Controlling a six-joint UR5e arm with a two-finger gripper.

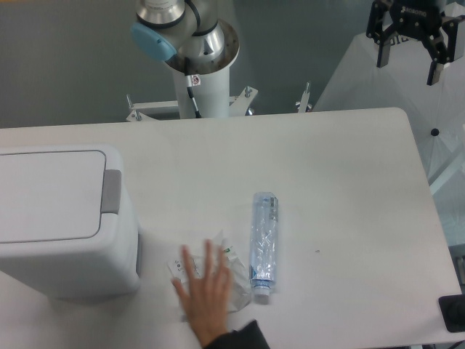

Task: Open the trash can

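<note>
A white tabletop (327,182) with rounded corners is seen from above and fills most of the view; behind it, toward 12 o'clock, a plain grey wall or floor area is visible, and a pale angled structure stands beyond the table edge at 1 to 2 o'clock. The trash can (62,218), a large white boxy bin with rounded corners, is placed at 9 o'clock on the tabletop, partly cut off by the left border; its flat rectangular lid lies shut, and a grey push tab is set on the lid's right edge. Nothing of its inside can be seen. The arm's base column (200,69) is mounted at 12 o'clock just behind the tabletop, with a light blue cap on the joint above it. The tool (413,54) is held at 1 o'clock, off the tabletop and well apart from the trash can; its two black fingers are spread apart with nothing between them. A clear plastic bottle (264,243) lies on its side near 6 o'clock, its cap pointing toward the near edge. Just beside it, a person's hand (209,291) is laid flat upon a crumpled clear wrapper (229,265).
</note>
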